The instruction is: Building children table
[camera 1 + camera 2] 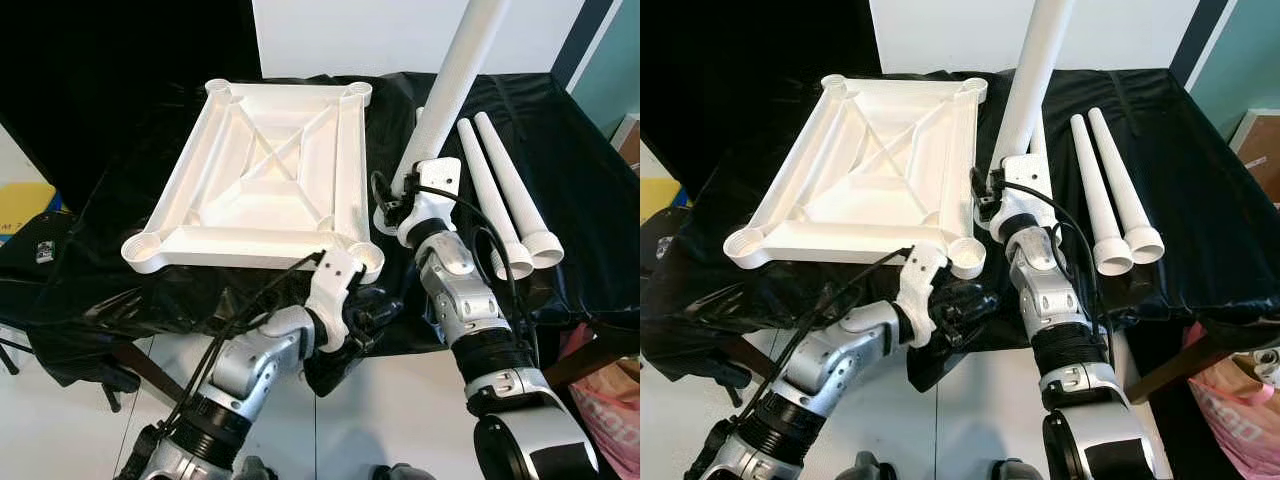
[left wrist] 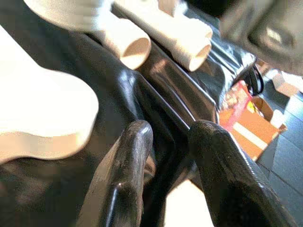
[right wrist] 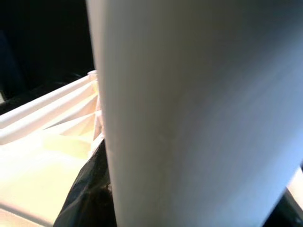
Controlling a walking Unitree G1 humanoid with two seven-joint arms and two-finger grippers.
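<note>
The white table top (image 1: 265, 170) lies upside down on the black-covered table, with a round socket at each corner. My right gripper (image 1: 403, 190) is shut on a white leg tube (image 1: 450, 90) and holds it upright, just right of the top's near right socket (image 1: 365, 258). The same leg tube (image 3: 189, 118) looms close in the right wrist view. Two more legs (image 1: 505, 190) lie side by side on the cloth to the right. My left gripper (image 1: 368, 312) hangs open and holds nothing at the table's front edge, below that socket. Its fingers (image 2: 128, 161) point at the draped cloth.
The black cloth (image 1: 560, 130) covers the table and hangs over the front edge. A pink bag (image 1: 610, 400) sits on the floor at the right. A cardboard box (image 2: 255, 132) stands beyond the table. White floor lies under my arms.
</note>
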